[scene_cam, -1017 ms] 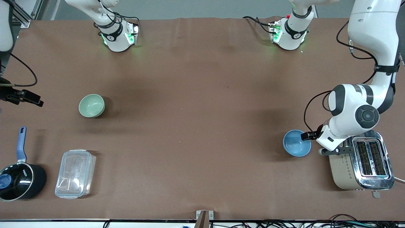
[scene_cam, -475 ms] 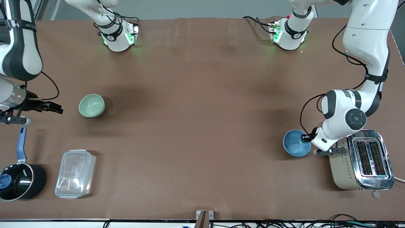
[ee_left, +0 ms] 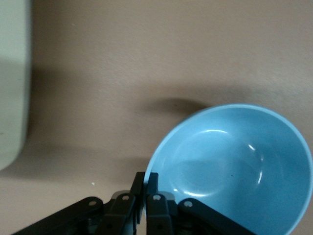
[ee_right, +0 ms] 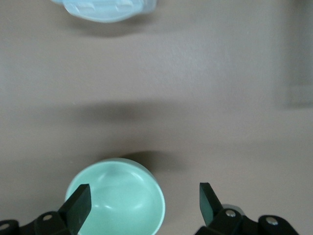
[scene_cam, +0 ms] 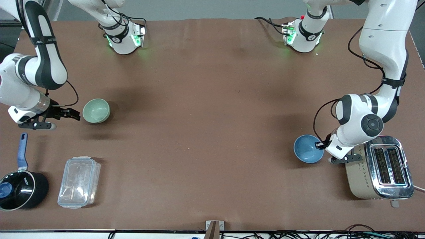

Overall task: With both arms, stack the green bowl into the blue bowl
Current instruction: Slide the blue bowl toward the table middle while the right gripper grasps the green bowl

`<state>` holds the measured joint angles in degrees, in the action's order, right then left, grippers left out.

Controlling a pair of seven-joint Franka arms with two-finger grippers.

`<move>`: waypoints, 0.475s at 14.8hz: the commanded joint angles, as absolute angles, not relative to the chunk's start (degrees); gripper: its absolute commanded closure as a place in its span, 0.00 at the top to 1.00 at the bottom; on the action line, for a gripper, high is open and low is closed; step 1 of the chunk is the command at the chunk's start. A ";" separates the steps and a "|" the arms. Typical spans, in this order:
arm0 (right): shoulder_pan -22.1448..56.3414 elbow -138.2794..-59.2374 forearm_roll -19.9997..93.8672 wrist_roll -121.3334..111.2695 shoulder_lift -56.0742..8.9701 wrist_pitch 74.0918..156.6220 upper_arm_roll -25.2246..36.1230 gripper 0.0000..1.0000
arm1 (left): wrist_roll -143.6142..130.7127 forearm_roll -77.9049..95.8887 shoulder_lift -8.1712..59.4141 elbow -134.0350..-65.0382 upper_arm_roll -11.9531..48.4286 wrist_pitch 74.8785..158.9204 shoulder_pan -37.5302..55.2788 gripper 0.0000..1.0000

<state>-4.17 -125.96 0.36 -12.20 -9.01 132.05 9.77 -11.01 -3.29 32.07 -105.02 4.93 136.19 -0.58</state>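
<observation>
The blue bowl [scene_cam: 308,148] sits beside the toaster, toward the left arm's end of the table. My left gripper [scene_cam: 319,145] is shut on its rim on the toaster side. In the left wrist view the fingers [ee_left: 152,182] pinch the rim of the blue bowl [ee_left: 234,166]. The green bowl [scene_cam: 96,111] stands upright on the table toward the right arm's end. My right gripper [scene_cam: 74,116] is open, well above the table beside it and apart from it. The right wrist view shows the green bowl [ee_right: 117,203] just ahead of the spread right gripper [ee_right: 143,196].
A chrome toaster [scene_cam: 382,169] stands right next to the left wrist. A black saucepan with a blue handle [scene_cam: 20,189] and a clear plastic container [scene_cam: 79,182] lie nearer the front camera than the green bowl. The container also shows in the right wrist view [ee_right: 105,10].
My right arm has swung in from the table's edge to just beside the green bowl. My left gripper closed on the blue bowl's rim and shifted it slightly toward the table's middle.
</observation>
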 commanded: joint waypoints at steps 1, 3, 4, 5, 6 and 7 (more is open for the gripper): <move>-6.15 -126.74 1.14 -14.68 -10.54 133.15 9.23 0.97 | -14.40 -3.78 31.73 -104.86 9.30 133.77 -0.26 0.00; -6.15 -127.09 1.14 -14.68 -11.07 133.15 9.14 0.97 | -21.67 -3.78 31.64 -104.41 14.04 133.68 -0.35 0.00; -6.15 -127.44 1.14 -14.68 -11.16 133.33 9.14 0.97 | -26.23 -3.78 31.47 -104.24 16.93 133.68 -0.26 0.00; -6.15 -127.44 1.23 -14.68 -11.60 133.33 9.14 0.97 | -30.98 -3.87 31.46 -103.80 19.31 133.42 0.08 0.00; -6.33 -127.44 1.23 -14.68 -12.04 133.33 9.14 0.97 | -35.98 -3.78 31.73 -102.49 21.34 133.07 1.04 0.00; -6.33 -127.44 1.23 -14.68 -12.56 133.33 9.14 0.97 | -41.69 -3.87 32.51 -100.83 22.84 132.02 2.62 0.00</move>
<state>-5.47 -126.55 0.37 -13.65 -12.24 132.42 9.71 -32.91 -3.29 32.08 -103.87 20.20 134.65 0.74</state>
